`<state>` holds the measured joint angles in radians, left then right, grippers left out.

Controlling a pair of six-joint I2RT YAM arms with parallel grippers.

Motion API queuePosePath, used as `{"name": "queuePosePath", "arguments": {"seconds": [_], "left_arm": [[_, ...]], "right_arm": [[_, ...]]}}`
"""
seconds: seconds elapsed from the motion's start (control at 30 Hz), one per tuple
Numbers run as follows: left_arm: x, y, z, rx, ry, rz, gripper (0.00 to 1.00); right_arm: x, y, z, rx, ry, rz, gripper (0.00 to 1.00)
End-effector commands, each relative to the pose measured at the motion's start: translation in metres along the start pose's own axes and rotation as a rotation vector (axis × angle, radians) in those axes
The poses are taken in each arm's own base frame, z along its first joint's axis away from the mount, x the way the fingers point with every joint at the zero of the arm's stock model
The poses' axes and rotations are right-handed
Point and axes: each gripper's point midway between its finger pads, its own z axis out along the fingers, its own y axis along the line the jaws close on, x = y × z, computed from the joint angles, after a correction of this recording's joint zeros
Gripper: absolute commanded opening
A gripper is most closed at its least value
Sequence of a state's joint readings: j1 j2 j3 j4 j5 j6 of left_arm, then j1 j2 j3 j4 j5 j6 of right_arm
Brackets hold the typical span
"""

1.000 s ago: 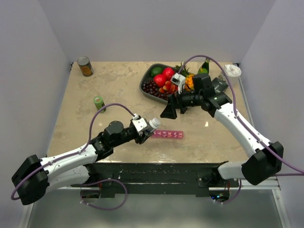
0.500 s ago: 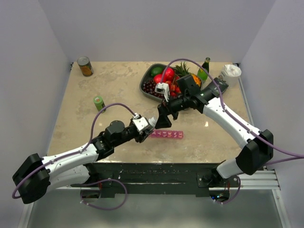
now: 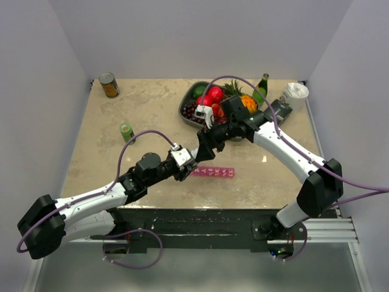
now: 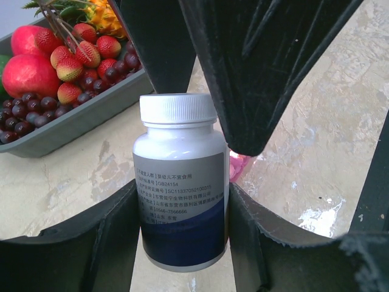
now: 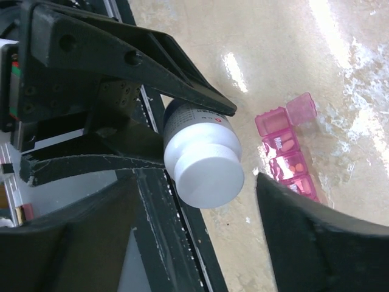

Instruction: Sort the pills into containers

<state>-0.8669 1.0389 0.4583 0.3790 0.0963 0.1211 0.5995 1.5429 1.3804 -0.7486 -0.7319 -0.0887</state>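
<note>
Containers (image 3: 214,172), the pink strip, lay flat on the table (image 3: 109,115) just beside my L claw (image 3: 189,163), end lid flipped up. L claw was clamped on the white bottle (image 4: 180,182), part open round its body. R claw (image 5: 194,182) stood wide, a finger each side of the cap (image 5: 209,176), not pinching. Step, I'd say: uncapping. Next needed R to close square on the cap & twist w/o tipping the bottle. Other lids' state: couldn't tell, as the strip was mostly cut off in wrist views.

The left tool (image 3: 189,164) and right tool (image 3: 202,146) crowd the bottle (image 4: 179,176) by the left end of the containers (image 3: 214,172); the fruit tray (image 3: 185,113) blocks behind; the desk (image 3: 255,184) right of them lies open.
</note>
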Motion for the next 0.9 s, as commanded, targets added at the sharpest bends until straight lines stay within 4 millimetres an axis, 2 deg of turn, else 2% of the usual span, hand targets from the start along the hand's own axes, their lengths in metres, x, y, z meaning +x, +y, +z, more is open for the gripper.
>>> {"name": "queuePosePath", "arguments": {"seconds": [0.0, 0.13, 0.17, 0.27, 0.33, 0.37, 0.43, 0.5, 0.57, 0.6, 0.63, 0.77, 0.83, 0.87], "left_arm": [[-0.038, 0.005, 0.002, -0.014, -0.116, 0.028, 0.00], [-0.039, 0.003, 0.001, -0.006, -0.119, 0.033, 0.00], [-0.041, 0.002, 0.000, 0.001, -0.123, 0.038, 0.00], [-0.041, -0.006, -0.004, 0.055, -0.118, 0.069, 0.00], [-0.043, -0.022, -0.008, 0.155, -0.139, 0.111, 0.00], [-0.042, -0.030, -0.012, 0.201, -0.141, 0.122, 0.00], [-0.043, -0.048, -0.019, 0.331, -0.159, 0.140, 0.00], [-0.040, -0.059, -0.023, 0.407, -0.147, 0.128, 0.00], [-0.038, -0.069, -0.026, 0.495, -0.137, 0.102, 0.00], [-0.037, -0.072, -0.026, 0.524, -0.130, 0.080, 0.00], [-0.038, -0.078, -0.028, 0.568, -0.131, 0.066, 0.00], [-0.038, -0.082, -0.022, 0.600, -0.129, 0.009, 0.00], [-0.038, -0.079, -0.019, 0.578, -0.124, -0.008, 0.00], [-0.038, -0.076, -0.017, 0.564, -0.124, -0.011, 0.00]], "right_arm": [[-0.018, 0.018, -0.006, -0.075, -0.052, -0.005, 0.70], [-0.015, 0.022, -0.002, -0.119, -0.039, 0.008, 0.44], [-0.014, 0.024, -0.002, -0.129, -0.036, 0.001, 0.31], [-0.011, 0.033, -0.005, -0.187, -0.026, -0.056, 0.14], [-0.001, 0.044, -0.010, -0.234, 0.017, -0.074, 0.11], [0.005, 0.046, -0.010, -0.260, 0.032, -0.200, 0.10], [0.024, 0.058, -0.015, -0.277, 0.120, -0.316, 0.09], [0.032, 0.059, -0.017, -0.243, 0.150, -0.567, 0.08], [0.032, 0.055, -0.016, -0.190, 0.119, -0.745, 0.09], [0.029, 0.067, -0.023, -0.146, 0.085, -0.856, 0.09], [0.030, 0.057, -0.021, -0.090, 0.102, -0.909, 0.09], [0.021, 0.045, -0.024, -0.002, 0.110, -0.950, 0.11], [0.017, 0.048, -0.025, 0.001, 0.092, -0.937, 0.18], [0.018, 0.050, -0.025, -0.006, 0.086, -0.906, 0.41]]}}
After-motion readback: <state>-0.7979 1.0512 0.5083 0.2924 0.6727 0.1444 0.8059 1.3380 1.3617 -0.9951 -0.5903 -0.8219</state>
